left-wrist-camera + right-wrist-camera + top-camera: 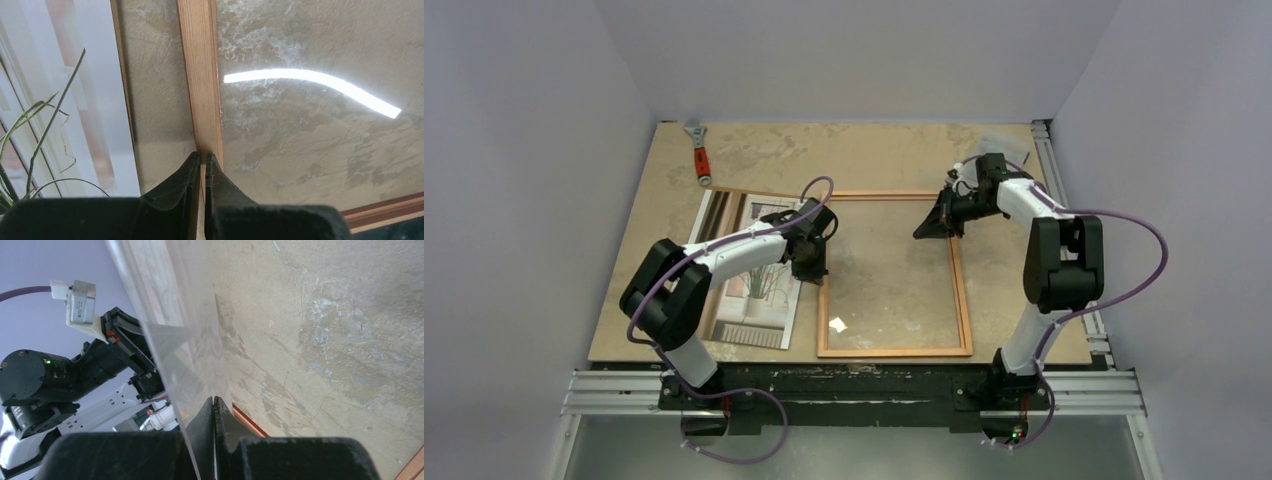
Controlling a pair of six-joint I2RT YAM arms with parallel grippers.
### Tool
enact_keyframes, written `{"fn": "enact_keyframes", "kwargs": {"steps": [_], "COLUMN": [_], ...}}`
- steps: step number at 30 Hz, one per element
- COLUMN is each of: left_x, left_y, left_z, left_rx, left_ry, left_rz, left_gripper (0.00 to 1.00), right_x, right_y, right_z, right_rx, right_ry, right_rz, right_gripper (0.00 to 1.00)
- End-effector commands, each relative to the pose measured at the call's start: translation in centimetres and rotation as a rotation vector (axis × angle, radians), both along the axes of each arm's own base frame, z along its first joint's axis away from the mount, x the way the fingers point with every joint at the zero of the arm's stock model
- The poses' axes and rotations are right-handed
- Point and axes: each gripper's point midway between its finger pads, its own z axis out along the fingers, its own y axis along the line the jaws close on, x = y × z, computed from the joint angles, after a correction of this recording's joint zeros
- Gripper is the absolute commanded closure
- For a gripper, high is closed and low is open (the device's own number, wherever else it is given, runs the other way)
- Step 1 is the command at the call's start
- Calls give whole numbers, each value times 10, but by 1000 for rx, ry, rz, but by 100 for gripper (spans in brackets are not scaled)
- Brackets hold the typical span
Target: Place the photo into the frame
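Note:
The photo (749, 285) lies face up on the table left of the frame (894, 351), partly under my left arm; its plant and window show in the left wrist view (60, 100). My left gripper (814, 268) is shut, its tips (202, 157) sitting on the frame's left wooden rail (200, 75), with nothing seen between them. My right gripper (927, 230) hovers at the frame's far right corner, shut (214, 400) on the edge of a clear pane (170, 315) that tilts up from the frame. A light streak glints on the pane (310, 92).
A red-handled wrench (699, 155) lies at the table's far left. A faint clear plastic thing (1002, 143) sits at the far right corner behind my right arm. The table's near edge meets a scuffed dark green beam between the arm bases.

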Motion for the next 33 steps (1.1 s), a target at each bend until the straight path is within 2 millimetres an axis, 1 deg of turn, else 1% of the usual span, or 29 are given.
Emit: {"fn": "enact_keyframes", "kwargs": {"steps": [1, 3, 5, 10, 12, 16, 20, 25, 33], "left_x": [-16, -16, -15, -14, -14, -14, -14, -13, -14], "left_y": [29, 29, 28, 25, 25, 26, 25, 24, 25], "left_z": [-42, -42, -42, -41, -41, -41, -41, -40, -41], "left_rx": [171, 172, 172, 170, 175, 178, 179, 179, 185], "left_ry": [62, 60, 60, 59, 58, 58, 59, 56, 59], "left_rz": [-23, -24, -25, -32, -32, -32, -34, -34, -38], "left_gripper": [100, 100, 100, 100, 100, 100, 100, 100, 100], "right_x": [6, 8, 6, 3, 4, 2, 3, 1, 20], "right_y": [10, 8, 11, 14, 12, 12, 2, 1, 0], "right_z": [15, 19, 24, 23, 19, 19, 10, 5, 13], "right_rx": [117, 109, 142, 185, 160, 155, 48, 38, 19], "right_ry": [7, -8, -3, 18, 18, 16, -21, -37, -92], "right_rz": [3, -1, 0, -8, -17, -12, -7, 23, 18], "right_gripper": [100, 100, 100, 100, 100, 100, 100, 100, 100]}}
